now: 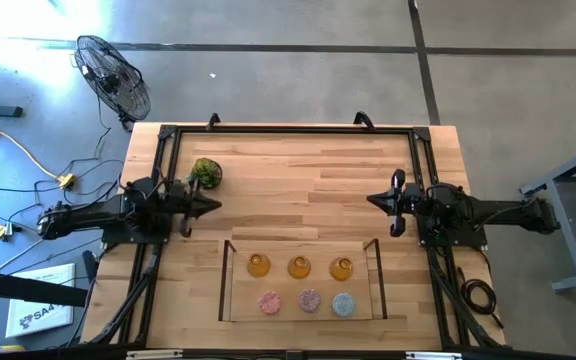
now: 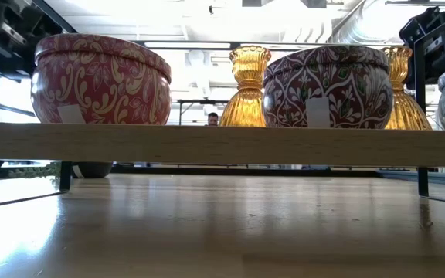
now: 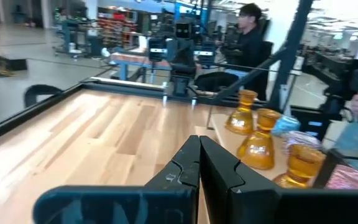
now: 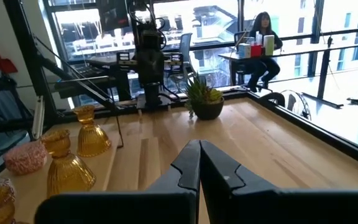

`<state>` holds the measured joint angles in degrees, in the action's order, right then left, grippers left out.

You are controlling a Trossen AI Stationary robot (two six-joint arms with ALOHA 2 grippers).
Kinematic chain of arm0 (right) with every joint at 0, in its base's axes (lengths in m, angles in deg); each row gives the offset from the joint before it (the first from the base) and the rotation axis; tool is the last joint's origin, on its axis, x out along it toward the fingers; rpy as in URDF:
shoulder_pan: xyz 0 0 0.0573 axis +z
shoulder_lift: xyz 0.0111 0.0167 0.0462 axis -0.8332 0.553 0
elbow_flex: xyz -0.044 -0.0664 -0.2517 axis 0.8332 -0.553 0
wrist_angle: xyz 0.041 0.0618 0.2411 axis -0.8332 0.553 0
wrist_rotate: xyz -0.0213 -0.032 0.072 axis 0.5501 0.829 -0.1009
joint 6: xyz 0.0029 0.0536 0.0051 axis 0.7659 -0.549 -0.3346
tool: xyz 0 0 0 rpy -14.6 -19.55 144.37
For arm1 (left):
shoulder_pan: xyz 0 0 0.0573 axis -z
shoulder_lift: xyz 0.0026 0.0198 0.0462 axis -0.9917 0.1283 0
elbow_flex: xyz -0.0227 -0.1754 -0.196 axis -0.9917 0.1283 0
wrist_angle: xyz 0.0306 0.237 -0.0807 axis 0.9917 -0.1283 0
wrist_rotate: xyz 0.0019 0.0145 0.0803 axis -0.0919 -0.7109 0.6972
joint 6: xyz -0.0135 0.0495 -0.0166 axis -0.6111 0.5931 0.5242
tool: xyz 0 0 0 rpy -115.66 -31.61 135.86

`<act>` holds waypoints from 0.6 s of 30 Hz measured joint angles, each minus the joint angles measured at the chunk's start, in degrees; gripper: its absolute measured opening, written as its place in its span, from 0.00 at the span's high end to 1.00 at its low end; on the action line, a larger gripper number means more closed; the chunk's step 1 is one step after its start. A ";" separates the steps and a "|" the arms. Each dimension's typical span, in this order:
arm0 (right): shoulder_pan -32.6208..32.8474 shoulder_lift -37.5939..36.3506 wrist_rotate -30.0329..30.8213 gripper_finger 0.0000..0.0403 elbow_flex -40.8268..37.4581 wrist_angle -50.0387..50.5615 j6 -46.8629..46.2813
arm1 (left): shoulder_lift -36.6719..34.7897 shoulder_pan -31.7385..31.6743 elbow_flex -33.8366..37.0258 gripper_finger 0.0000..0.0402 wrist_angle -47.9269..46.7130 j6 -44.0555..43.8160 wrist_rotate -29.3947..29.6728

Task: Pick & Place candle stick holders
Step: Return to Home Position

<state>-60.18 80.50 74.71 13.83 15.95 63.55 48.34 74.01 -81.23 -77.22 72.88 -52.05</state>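
Three candle stick holders and three patterned pots stand on a flat wooden tray (image 1: 230, 300) near the table's front edge. The three amber holders with narrow necks (image 1: 258, 265) (image 1: 299, 267) (image 1: 341, 268) form the far row. A pink (image 1: 268, 301), a mauve (image 1: 309, 300) and a light blue pot (image 1: 343, 304) form the near row. In the low view the pink (image 2: 99, 77) and mauve (image 2: 327, 85) pots rest on the tray's board. My left gripper (image 1: 214, 206) (image 3: 199, 146) is shut and empty at the table's left. My right gripper (image 1: 372, 199) (image 4: 199, 149) is shut and empty at the right.
A green spiky succulent in a pot (image 1: 206, 173) stands at the far left, just beyond my left gripper. A black frame (image 1: 288, 130) runs along the table's edges. People sit in the room beyond the table (image 3: 248, 34).
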 joint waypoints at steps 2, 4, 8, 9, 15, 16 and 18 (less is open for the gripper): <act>0.00 0.00 0.00 1.00 -0.01 0.00 -0.39 | 0.10 0.00 0.01 1.00 -0.16 -0.08 1.70; 0.00 0.00 -0.02 1.00 -0.01 0.00 -0.35 | 0.62 0.00 0.01 1.00 -0.39 -0.77 3.44; 0.00 0.00 -0.02 0.99 -0.01 0.00 -0.35 | 1.52 0.00 0.01 1.00 -1.11 -3.27 8.41; 0.00 0.00 -0.02 0.99 -0.01 0.00 -0.34 | 1.85 0.00 0.01 1.00 -1.14 -3.49 9.31; 0.00 0.00 -0.04 1.00 -0.01 0.00 -0.33 | 2.55 0.00 0.01 1.00 -0.97 -4.55 7.45; 0.00 0.00 -0.04 1.00 -0.01 0.00 -0.33 | 2.55 0.00 0.01 1.00 -0.96 -4.55 7.39; 0.00 0.00 -0.07 0.99 -0.01 0.00 -0.33 | 2.55 0.00 0.01 1.00 -0.96 -4.55 7.37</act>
<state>-60.18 80.50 74.64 13.82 15.95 63.23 50.89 74.01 -81.22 -78.18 68.32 -44.68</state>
